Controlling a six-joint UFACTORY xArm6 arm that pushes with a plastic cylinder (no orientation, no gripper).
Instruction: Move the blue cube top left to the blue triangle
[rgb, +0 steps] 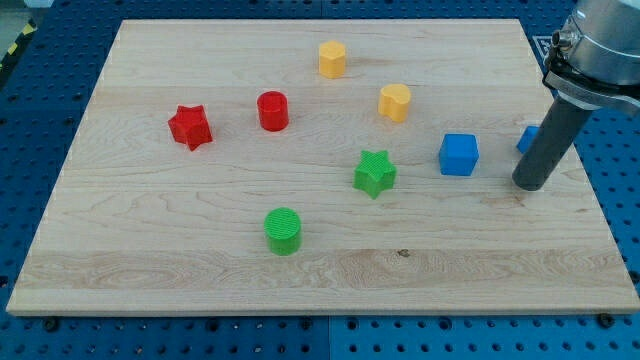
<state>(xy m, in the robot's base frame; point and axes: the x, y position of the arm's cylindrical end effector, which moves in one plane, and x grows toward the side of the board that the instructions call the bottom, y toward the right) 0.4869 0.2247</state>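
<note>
tip (531, 186) bare, right of blue cube (459, 154) | half hides blue triangle (529, 139) | risk: careless sweep knocks triangle instead

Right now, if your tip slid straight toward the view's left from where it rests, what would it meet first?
Most likely the blue cube. My tip sits to its right and slightly lower in the view, so it might only clip the cube's near edge, or pass toward the green star.

Blue triangle (527, 139) mostly hidden behind the rod; arm cut off at the view's top-right corner.
</note>
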